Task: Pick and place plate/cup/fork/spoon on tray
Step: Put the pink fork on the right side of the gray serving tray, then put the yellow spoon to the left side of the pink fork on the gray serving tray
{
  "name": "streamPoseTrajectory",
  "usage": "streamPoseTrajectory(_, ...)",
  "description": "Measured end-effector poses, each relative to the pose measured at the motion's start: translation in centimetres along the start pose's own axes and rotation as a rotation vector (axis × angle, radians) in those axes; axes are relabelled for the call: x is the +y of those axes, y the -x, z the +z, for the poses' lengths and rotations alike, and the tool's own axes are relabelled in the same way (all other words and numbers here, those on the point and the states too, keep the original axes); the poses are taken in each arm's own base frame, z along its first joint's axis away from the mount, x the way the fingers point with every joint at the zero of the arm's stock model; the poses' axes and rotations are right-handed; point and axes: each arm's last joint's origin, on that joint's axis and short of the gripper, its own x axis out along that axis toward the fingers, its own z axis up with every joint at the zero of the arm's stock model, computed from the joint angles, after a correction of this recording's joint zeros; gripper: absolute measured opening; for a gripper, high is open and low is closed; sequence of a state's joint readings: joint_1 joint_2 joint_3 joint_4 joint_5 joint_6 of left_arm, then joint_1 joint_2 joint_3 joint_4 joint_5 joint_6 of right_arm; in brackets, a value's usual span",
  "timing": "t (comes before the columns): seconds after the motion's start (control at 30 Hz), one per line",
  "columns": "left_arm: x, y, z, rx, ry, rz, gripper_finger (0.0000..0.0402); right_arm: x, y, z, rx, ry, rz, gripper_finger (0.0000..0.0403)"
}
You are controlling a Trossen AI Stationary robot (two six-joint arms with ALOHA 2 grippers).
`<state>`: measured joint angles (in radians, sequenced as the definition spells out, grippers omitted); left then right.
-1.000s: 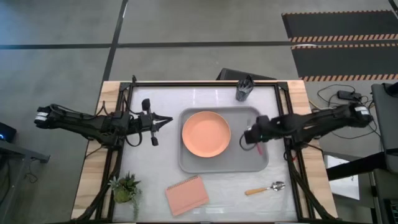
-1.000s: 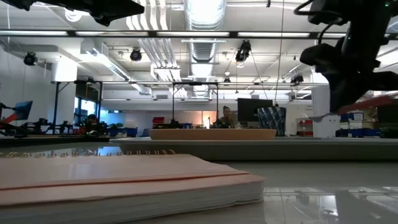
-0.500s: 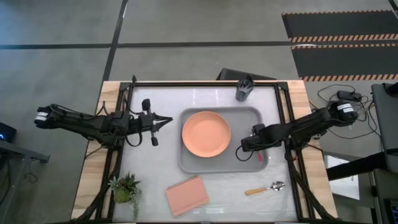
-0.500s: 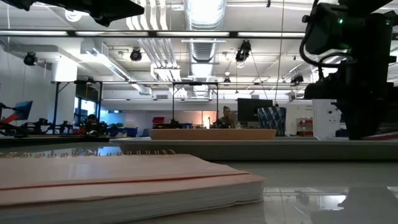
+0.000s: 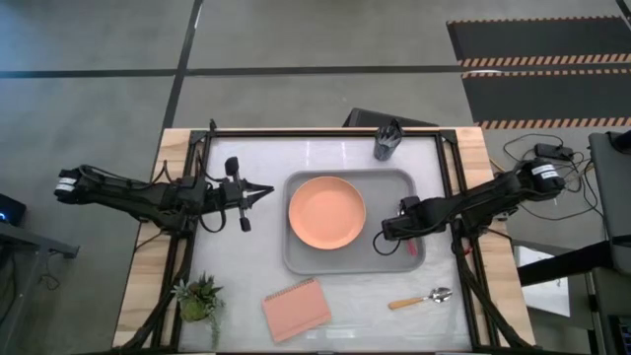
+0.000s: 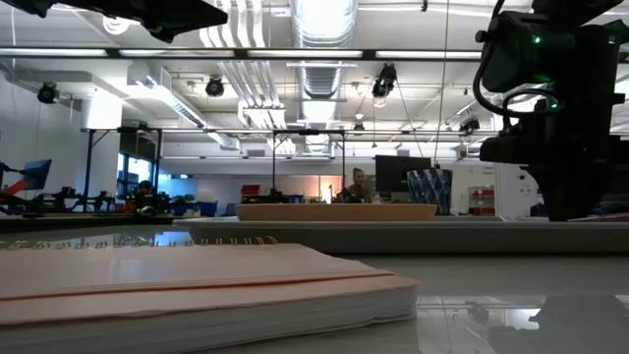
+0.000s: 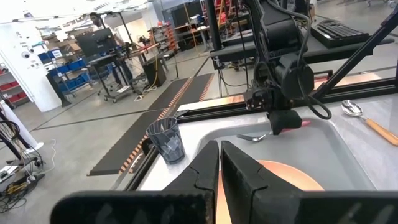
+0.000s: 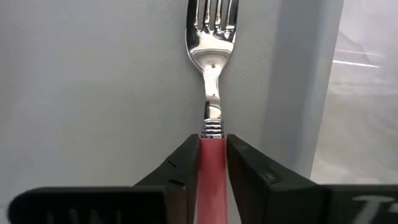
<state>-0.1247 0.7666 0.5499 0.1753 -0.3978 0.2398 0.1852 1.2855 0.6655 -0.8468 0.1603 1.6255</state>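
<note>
The right gripper point(image 8: 209, 163) clamps the red-pink handle of the silver-tined fork point(image 8: 211, 56), lowered onto the large light-grey rectangular tray point(image 5: 394, 187) near the tabletop's right edge; next: release.

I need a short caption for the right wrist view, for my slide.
Right claw grips the fork by its red-pink handle over the grey tray.

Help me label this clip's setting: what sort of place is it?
Probably a robotics lab or workshop in an open industrial hall: exposed ceiling ducts, workbenches with monitors behind, and hazard-striped floor mats beside the table.
</note>
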Motion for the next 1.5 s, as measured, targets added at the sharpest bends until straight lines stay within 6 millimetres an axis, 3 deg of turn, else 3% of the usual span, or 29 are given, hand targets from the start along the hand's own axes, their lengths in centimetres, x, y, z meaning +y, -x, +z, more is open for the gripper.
streamPoseTrajectory(0.43, 0.0, 0.0, 0.0, 0.001, 0.000, 0.000, 0.0000, 0.0, 0.0, 0.0, 0.003, 0.004, -0.010, 0.0137)
streamPoseTrajectory(0.93, 0.0, 0.0, 0.0, 0.001, 0.021, 0.000, 0.0000, 2.0, 4.1, -0.3, 0.110, 0.160, 0.177, 0.0139)
streamPoseTrajectory(1.13, 0.0, 0.0, 0.0, 0.000, 0.025, 0.000, 0.0000, 2.4, 5.5, -3.3, 0.142, 0.296, 0.292, 0.0139)
streamPoseTrajectory(1.27, 0.0, 0.0, 0.0, 0.000, 0.025, 0.000, 0.0000, 2.4, 6.2, -6.4, 0.267, 0.400, 0.373, 0.0132)
streamPoseTrajectory(1.5, 0.0, 0.0, 0.0, 0.000, 0.025, 0.000, 0.0000, 0.4, 6.9, -10.8, 0.350, 0.626, 0.391, 0.0120)
